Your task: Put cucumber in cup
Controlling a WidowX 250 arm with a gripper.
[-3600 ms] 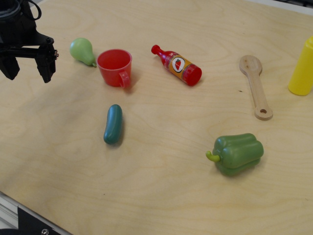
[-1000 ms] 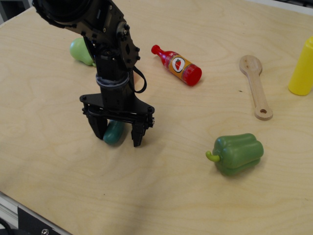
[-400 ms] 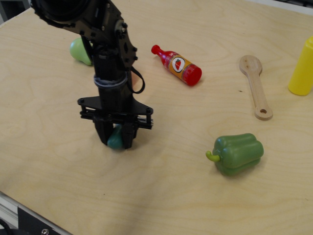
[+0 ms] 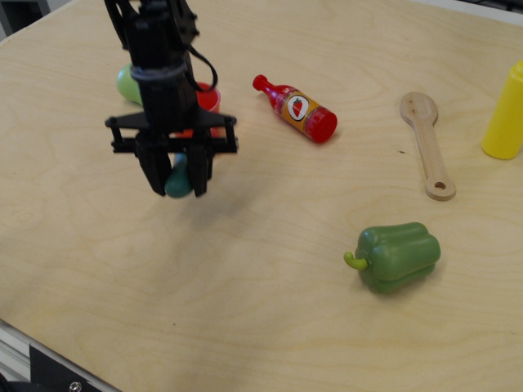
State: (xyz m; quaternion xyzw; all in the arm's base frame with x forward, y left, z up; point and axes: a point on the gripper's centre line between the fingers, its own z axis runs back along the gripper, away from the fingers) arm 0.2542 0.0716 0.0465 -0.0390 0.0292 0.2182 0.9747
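Note:
My gripper (image 4: 174, 186) is shut on the dark teal-green cucumber (image 4: 176, 183), which hangs between the two black fingers with its lower end showing. The gripper holds it lifted above the wooden table (image 4: 245, 269), in front of the red cup (image 4: 204, 98). The cup is mostly hidden behind the arm; only part of its red rim and wall shows.
A pale green pear (image 4: 128, 83) lies left of the cup. A red ketchup bottle (image 4: 297, 109) lies to its right. A wooden spoon (image 4: 426, 143), a yellow bottle (image 4: 505, 114) and a green bell pepper (image 4: 395, 256) are on the right side.
The gripper came down over the cucumber, closed on it, and has now lifted it off the table and moved it back toward the cup.

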